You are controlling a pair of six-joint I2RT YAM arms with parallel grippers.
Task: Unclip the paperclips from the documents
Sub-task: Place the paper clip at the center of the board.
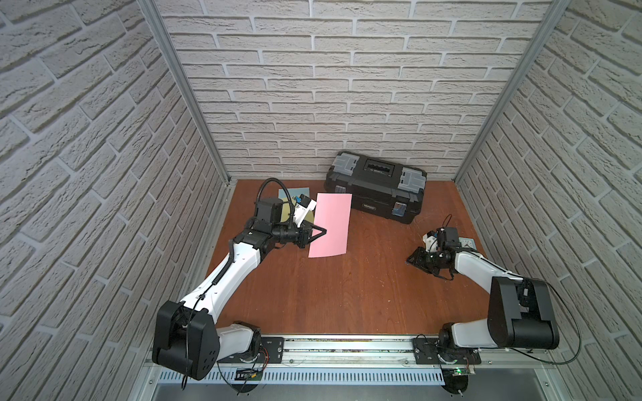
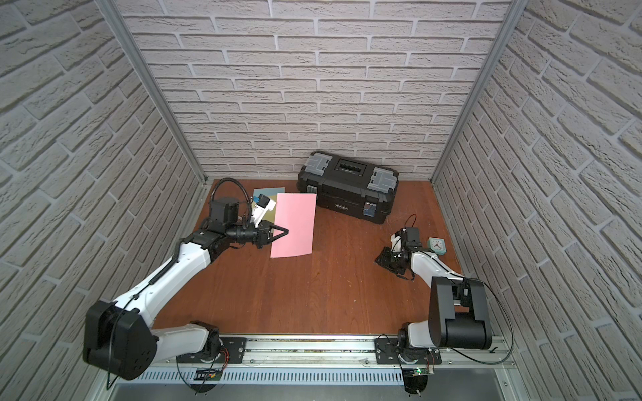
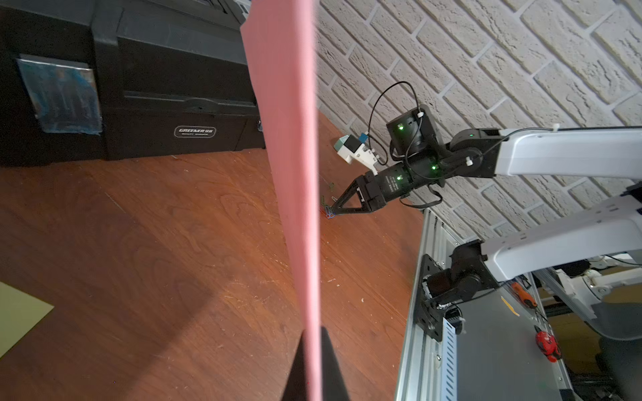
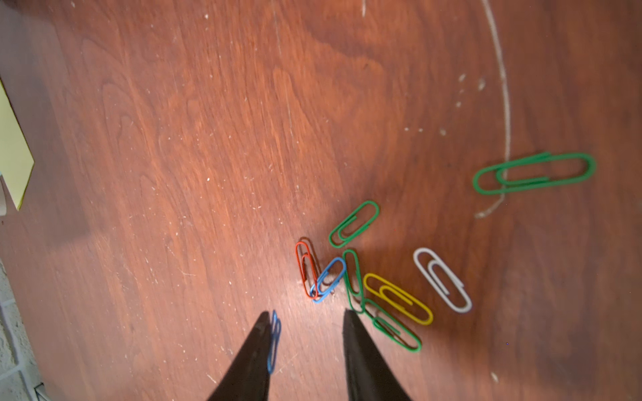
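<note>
We see the left tool (image 1: 324, 231) clamped tight on a long edge of the pink sheet (image 1: 330, 225), lifting it clear of the counter (image 1: 347, 295). In the left wrist view the sheet runs edge-on straight out from betw. the tool's fingers (image 3: 333, 368). Just behind that tool, under its wrist, lie the yellow sheet (image 1: 285, 208) and the light-blue sheet (image 1: 290, 192). The black toolbox (image 1: 377, 187) sits beyond the pink sheet's far end. The right tool (image 4: 305, 316) hangs low over the counter w/ its jaws moderately apart and pinching nothing. One blue clip (image 4: 274, 342) leans against the inner face of one finger. Loose paperclips (image 4: 328, 279) lie bunched just ahead of the tips, off to one side: red (image 4: 305, 269), blue, yellow (image 4: 397, 298), white (image 4: 443, 279) and three green, none on any sheet. A larger green clip (image 4: 535, 172) lies farther out on that side. A small teal clock (image 2: 436, 245) stands close behind this tool's wrist.
</note>
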